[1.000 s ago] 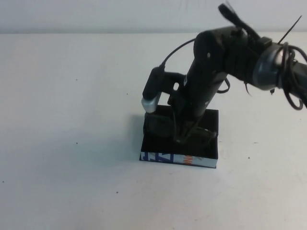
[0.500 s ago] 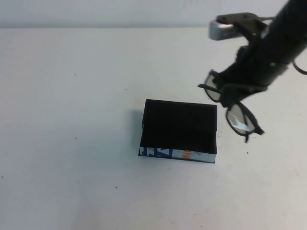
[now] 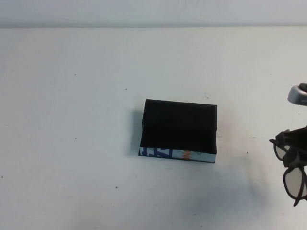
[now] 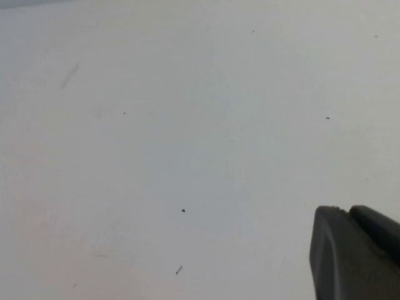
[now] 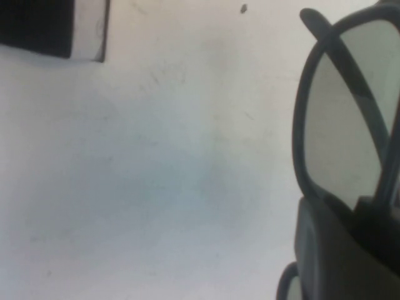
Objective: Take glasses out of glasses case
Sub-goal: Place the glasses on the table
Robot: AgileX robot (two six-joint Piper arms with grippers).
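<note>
The glasses case [image 3: 180, 128], a shallow black box with a white, blue and orange side strip facing me, lies open at the table's middle with nothing visible inside. Its corner shows in the right wrist view [image 5: 37, 25]. My right gripper [image 3: 297, 149] is at the far right edge, shut on the glasses [image 3: 293, 183], which hang above the table well right of the case. In the right wrist view the gripper [image 5: 369, 219] clamps the dark frame by one lens [image 5: 340, 125]. My left gripper [image 4: 350, 215] is not in the high view; it hovers shut over bare table.
The white table [image 3: 72, 143] surrounds the case on all sides. A pale wall runs along the back edge [image 3: 144, 14]. Small dark specks dot the surface.
My right gripper rose out of the case with the glasses, then carried them right and toward the near edge. The case stayed put.
</note>
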